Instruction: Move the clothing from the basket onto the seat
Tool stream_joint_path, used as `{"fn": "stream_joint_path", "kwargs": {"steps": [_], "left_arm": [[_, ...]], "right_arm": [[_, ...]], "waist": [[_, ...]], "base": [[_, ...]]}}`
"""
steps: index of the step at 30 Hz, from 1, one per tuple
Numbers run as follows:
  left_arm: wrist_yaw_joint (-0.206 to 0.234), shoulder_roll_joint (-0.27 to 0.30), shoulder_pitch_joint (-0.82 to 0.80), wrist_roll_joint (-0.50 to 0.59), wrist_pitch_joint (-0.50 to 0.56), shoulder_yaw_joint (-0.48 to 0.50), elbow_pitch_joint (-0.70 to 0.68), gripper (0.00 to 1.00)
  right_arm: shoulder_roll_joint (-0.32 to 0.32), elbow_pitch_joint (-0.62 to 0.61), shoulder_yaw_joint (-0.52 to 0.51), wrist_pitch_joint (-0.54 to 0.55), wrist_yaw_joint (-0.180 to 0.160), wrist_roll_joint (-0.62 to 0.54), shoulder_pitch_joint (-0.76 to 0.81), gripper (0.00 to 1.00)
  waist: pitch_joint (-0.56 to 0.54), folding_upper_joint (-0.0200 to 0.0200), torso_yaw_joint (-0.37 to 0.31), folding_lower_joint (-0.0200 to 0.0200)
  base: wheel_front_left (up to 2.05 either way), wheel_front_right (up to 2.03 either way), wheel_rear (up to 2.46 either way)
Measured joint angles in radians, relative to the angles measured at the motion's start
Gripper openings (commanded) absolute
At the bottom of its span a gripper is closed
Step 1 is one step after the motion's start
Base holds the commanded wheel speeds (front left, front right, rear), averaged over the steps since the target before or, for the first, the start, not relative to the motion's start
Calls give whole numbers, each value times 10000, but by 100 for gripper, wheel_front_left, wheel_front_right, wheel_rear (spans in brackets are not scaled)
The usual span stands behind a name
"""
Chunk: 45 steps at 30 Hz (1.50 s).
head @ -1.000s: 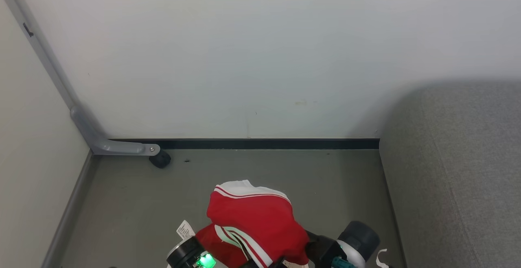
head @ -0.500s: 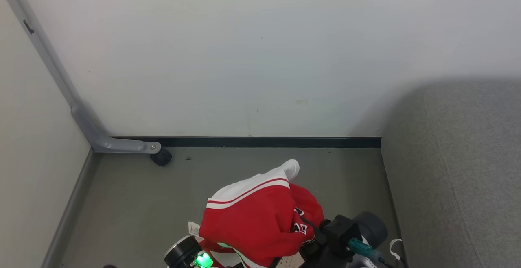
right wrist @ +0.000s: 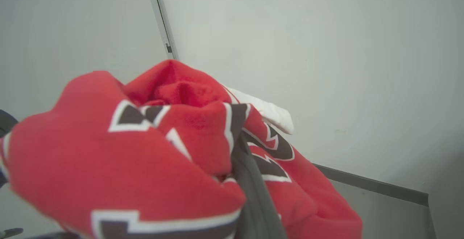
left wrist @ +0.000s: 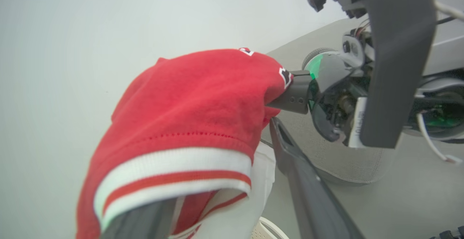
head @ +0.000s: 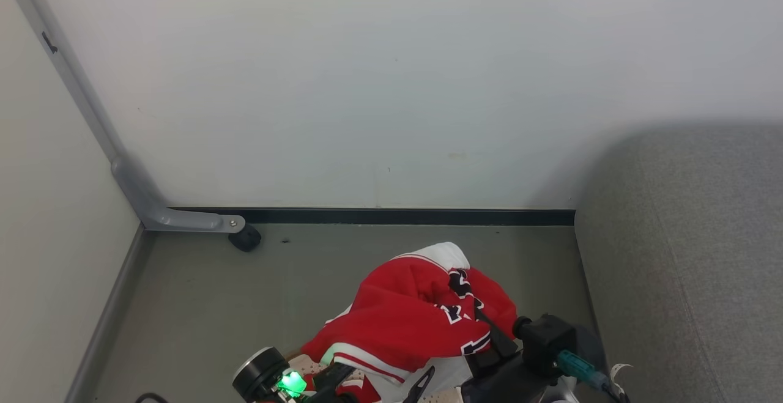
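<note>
A plain white wall [head: 391,85] is seen ahead, met by a grey floor [head: 244,305]. The large grey fabric-upholstered seat [head: 685,256] is found at the right of the head view. The bright red clothing with white trim and dark white-edged lettering [head: 410,311] is held bunched in the air above the floor, left of the seat and apart from it. A small part of the cream perforated plastic basket [left wrist: 266,231] is glimpsed beneath the cloth. The right gripper [head: 468,299] is clamped on the lettered fold, one finger being hidden by fabric. The left gripper [head: 376,381] is spread wide, its fingers well apart, with the striped hem draped over one finger.
</note>
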Motion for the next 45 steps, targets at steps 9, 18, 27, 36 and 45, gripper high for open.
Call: {"fn": "stream_joint_path", "kwargs": {"steps": [9, 18, 27, 36, 45], "left_arm": [[0, 0, 59, 0, 0, 276, 173, 100], [125, 0, 219, -278, 0, 809, 583, 100], [732, -81, 506, -633, 0, 1753, 1413, 100], [1156, -320, 876, -993, 0, 2447, 1772, 100], [1231, -380, 1221, -1087, 0, 2800, 1689, 100]], "right_arm": [[12, -416, -610, 0, -165, 58, 17, 0], [23, -525, -1231, 0, -247, -54, 91, 0], [31, -782, -1739, 0, -238, -263, 243, 0], [-13, -1112, -2326, 0, -236, -414, 842, 0], [12, -1496, -3026, 0, -255, -414, 1076, 0]], "waist": [[-29, 0, -35, 0], [0, 0, -88, 1], [17, 0, -113, 1], [60, 0, -179, 0], [116, 0, -499, 1]], "base": [[0, 0, 0], [0, 0, 0], [0, 0, 0], [0, 0, 0], [0, 0, 0]]}}
